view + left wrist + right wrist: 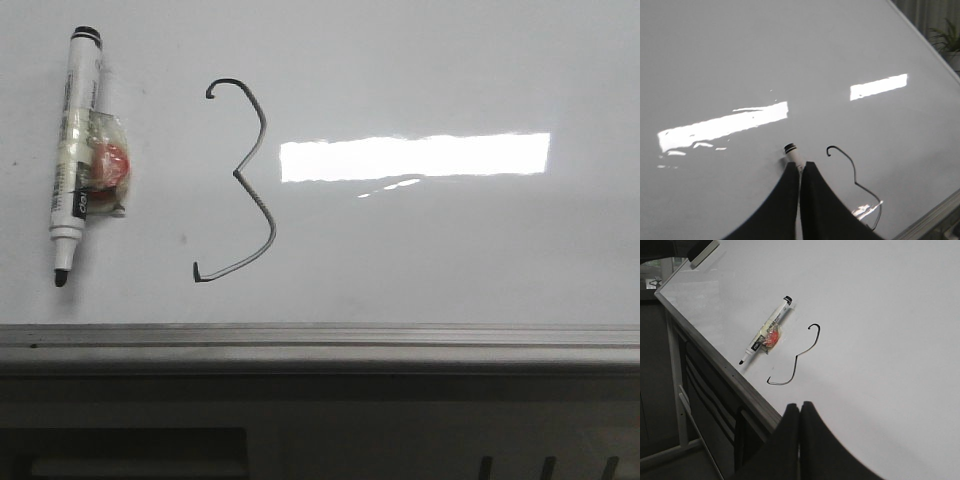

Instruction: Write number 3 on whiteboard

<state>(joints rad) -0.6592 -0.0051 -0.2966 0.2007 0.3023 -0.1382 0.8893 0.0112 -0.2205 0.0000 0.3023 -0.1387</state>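
You can see the number 3 (240, 180) drawn on the whiteboard (450, 260), with the marker (75, 150) lying just left of it, uncapped tip toward the rail (320, 335). Left gripper (800, 172) and right gripper (799, 410) are both closed, holding nothing.

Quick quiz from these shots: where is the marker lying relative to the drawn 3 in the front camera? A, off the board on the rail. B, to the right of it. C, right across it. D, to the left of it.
D: in the front view the marker lies flat on the whiteboard to the left of the number 3, clear of its line and above the rail.
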